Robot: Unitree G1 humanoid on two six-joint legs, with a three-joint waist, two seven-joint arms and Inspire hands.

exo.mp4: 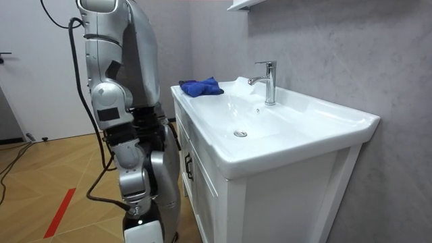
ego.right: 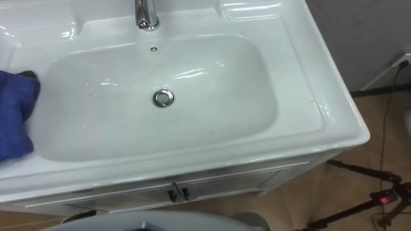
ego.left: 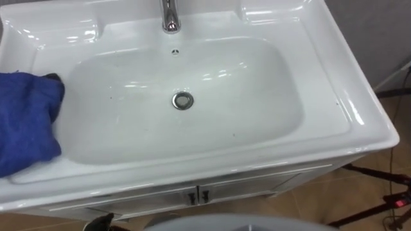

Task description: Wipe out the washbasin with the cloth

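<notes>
The white basin (ego.left: 321, 138) lies before me, with a chrome drain (ego.left: 183, 100) in the middle of its bowl and a chrome tap (ego.left: 169, 16) at the back. A crumpled blue cloth (ego.left: 26, 122) rests on the basin's left rim, its edge hanging a little over the bowl. In the room view I stand upright in front of the basin cabinet. My right arm hangs at my side, and my right hand (exo.mp4: 142, 226) is low by my thigh, away from the cloth. A dark bit of my left hand (ego.left: 99, 222) shows below the counter's front edge.
The white cabinet (ego.left: 199, 192) under the basin has two doors with small dark handles. A grey wall stands behind and to the right. On the wooden floor at the right are a dark tripod leg and cables (ego.left: 379, 205).
</notes>
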